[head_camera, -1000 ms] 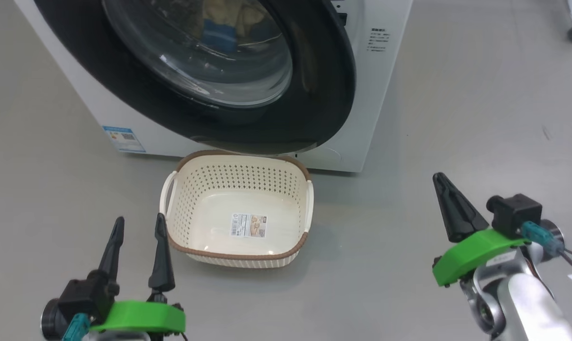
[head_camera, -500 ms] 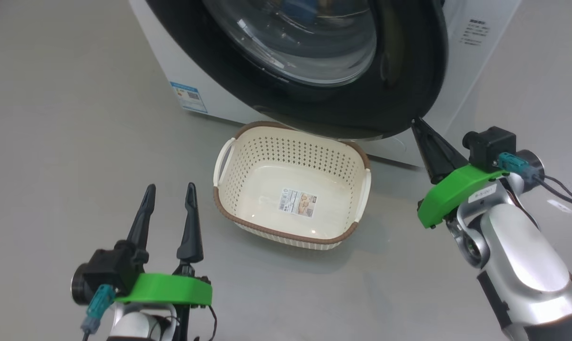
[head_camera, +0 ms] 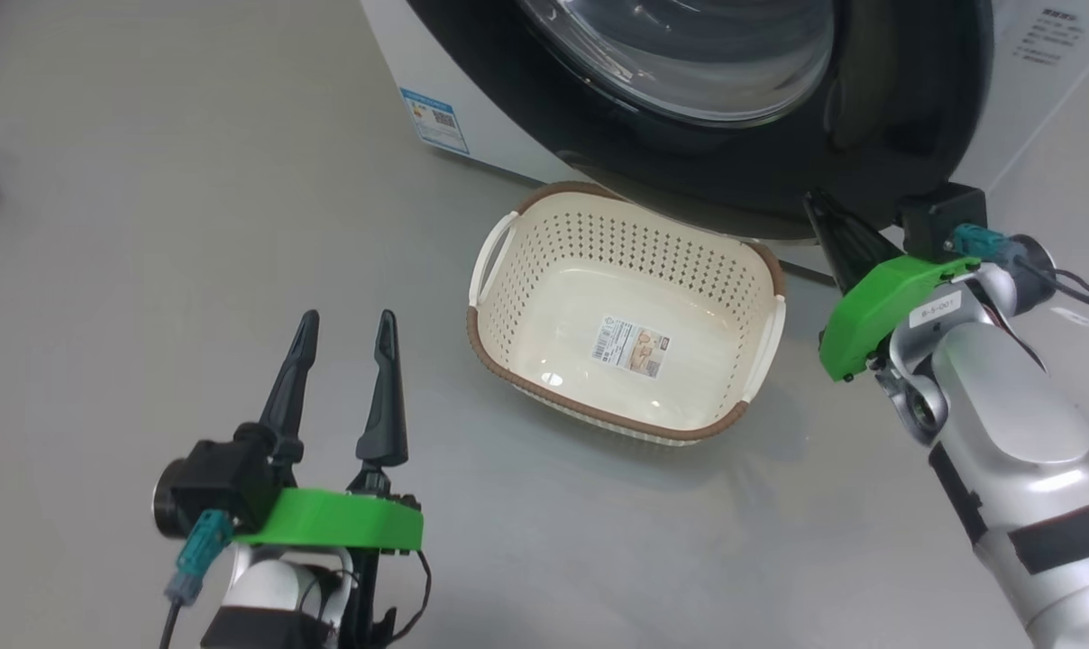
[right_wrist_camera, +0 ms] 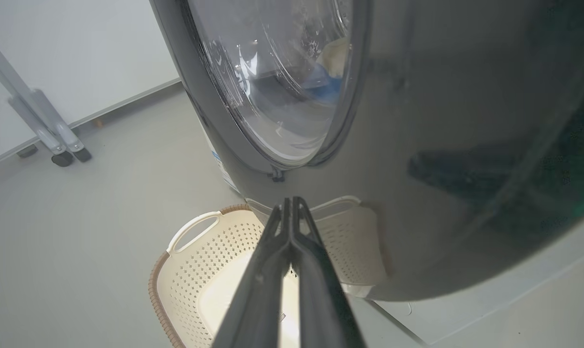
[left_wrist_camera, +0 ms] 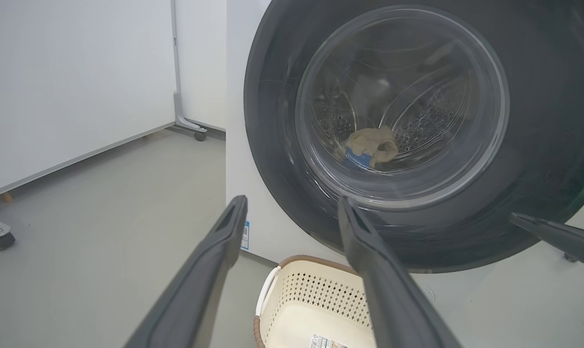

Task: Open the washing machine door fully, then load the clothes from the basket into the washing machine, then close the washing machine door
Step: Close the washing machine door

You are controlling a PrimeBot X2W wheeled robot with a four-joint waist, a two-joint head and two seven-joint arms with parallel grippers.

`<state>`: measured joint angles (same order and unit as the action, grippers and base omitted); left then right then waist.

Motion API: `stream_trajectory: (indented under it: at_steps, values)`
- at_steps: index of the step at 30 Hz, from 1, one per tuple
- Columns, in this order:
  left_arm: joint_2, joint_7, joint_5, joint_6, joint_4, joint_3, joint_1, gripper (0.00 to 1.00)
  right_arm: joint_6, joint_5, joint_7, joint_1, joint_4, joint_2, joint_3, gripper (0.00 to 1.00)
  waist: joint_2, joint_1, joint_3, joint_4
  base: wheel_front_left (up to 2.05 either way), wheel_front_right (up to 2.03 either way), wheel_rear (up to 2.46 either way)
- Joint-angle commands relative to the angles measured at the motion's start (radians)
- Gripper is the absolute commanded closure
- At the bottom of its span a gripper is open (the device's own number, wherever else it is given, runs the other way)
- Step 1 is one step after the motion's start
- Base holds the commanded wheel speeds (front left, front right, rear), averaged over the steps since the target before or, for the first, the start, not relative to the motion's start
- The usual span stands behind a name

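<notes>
A smooth grey floor (head_camera: pixel 148 270) runs to a white panel wall on castors (left_wrist_camera: pixel 74 72). The white front-loading washing machine (left_wrist_camera: pixel 235 72) faces the robot, its round door with glossy black rim and bulging glass (head_camera: pixel 689 171) standing ajar. Behind the glass, the cream-yellow and blue clothes (left_wrist_camera: pixel 369 145) sit low in the steel drum (left_wrist_camera: pixel 432 111). The cream perforated plastic basket with brown rim (head_camera: pixel 635 257) stands just below the door, its long axis along the machine's front. The left hand (head_camera: pixel 347 317) is released, fingers toward the machine. The right hand (head_camera: pixel 819 207) is clenched on nothing, tip just beside the door's lower rim.
</notes>
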<state>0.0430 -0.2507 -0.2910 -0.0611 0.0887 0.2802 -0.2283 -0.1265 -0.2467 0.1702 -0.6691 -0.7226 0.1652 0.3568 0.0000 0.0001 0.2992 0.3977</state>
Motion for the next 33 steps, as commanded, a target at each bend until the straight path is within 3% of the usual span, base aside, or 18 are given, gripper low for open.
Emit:
stream_trajectory:
  at_steps: [1,18,33]
  values:
    - [0.008,-0.011,0.0,0.002,-0.035,-0.029,-0.034,0.0,-0.004,-0.01,0.016,-0.037,0.009,0.003,0.015,1.0,0.0,-0.0001,0.008,0.008,0.0,0.0,0.0]
    - [0.007,-0.011,-0.044,0.042,-0.091,0.008,-0.065,0.0,-0.004,-0.024,0.071,-0.175,-0.209,0.073,0.001,1.0,0.0,-0.0001,0.065,0.05,0.0,0.0,0.0]
    - [0.007,-0.011,-0.049,0.052,-0.095,0.04,-0.084,0.0,-0.004,-0.008,0.087,-0.32,-0.32,0.145,-0.107,1.0,0.0,-0.0001,0.087,0.08,0.0,0.0,0.0]
